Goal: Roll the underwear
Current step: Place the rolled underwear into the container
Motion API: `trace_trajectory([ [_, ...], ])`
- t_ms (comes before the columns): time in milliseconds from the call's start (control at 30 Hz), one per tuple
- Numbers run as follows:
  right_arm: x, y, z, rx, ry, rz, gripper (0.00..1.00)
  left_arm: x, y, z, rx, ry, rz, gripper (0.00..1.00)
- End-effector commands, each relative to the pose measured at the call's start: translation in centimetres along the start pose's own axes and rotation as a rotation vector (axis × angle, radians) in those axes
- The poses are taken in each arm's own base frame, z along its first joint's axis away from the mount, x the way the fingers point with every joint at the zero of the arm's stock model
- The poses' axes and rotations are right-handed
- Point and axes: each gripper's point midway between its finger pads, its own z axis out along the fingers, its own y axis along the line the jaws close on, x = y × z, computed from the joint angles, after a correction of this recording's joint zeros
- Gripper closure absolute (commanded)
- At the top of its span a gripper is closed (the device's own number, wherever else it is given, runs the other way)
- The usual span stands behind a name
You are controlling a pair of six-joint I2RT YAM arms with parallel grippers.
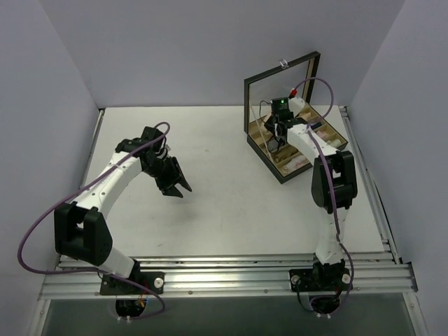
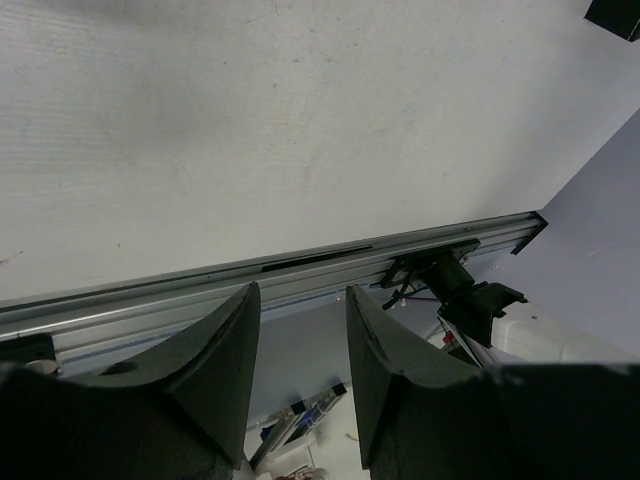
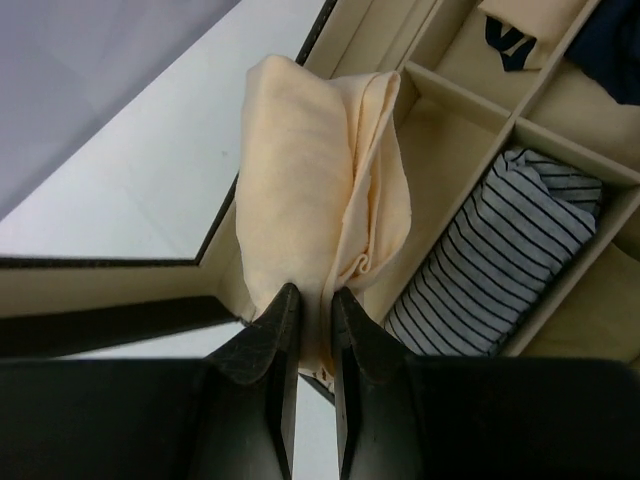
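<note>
- Top cam: fixed, high + behind the arm bases. Looks down/fwd over the whole table (image 1: 231, 203), bases at bottom edge. Widest, farthest view.
- L wrist cam: sits behind L gripper (image 2: 300, 300), own fingers (image 2: 215, 370) at frame bottom. Faces back across the table twd the near-edge rail (image 2: 300, 272) at a low oblique angle, med range.
- R wrist cam: sits behind R gripper (image 3: 312, 300), looks down into box (image 3: 470, 100). V. close, underwear (image 3: 310, 170) fills mid-frame.
- Overlap: top + L wrist share rail + table; top + R wrist share box. L vs R wrist: prob. none, hard to tell.
</note>
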Motion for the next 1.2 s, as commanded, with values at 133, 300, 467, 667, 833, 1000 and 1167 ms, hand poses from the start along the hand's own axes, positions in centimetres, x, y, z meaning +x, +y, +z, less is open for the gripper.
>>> trace_trajectory([
  [133, -1.9, -0.7, 2.5, 0.097, -0.084, 0.101, 1.00, -0.9, 0.2, 0.4, -0.038, 0.010, -0.013, 0.53],
  [300, -0.5, -0.4, 3.7, 0.107, -0.062, 0.153, 1.00, -0.9, 0.6, 0.7, -0.053, 0.019, -0.020, 0.54],
  [467, 1.5, -1.0, 3.4, 0.202, -0.058, 0.156, 1.00, -0.8, 0.8, 0.8, -0.061, 0.023, -0.023, 0.54],
  [667, 4.0, -2.1, 4.7, 0.284, -0.007, 0.163, 1.00, -0.5, 1.2, 0.7, -0.076, 0.023, -0.027, 0.55],
  [833, 5.4, -3.0, 3.9, 0.351, -0.011, 0.184, 1.00, -0.3, 1.4, 1.1, -0.074, 0.030, -0.048, 0.56],
  [1000, 5.6, -2.1, 3.5, 0.372, -0.018, 0.175, 1.00, -0.4, 1.5, 1.5, -0.076, 0.028, -0.058, 0.56],
  [1167, 5.9, -1.8, 2.9, 0.388, -0.024, 0.174, 1.00, -0.5, 1.4, 1.7, -0.069, 0.025, -0.069, 0.56],
])
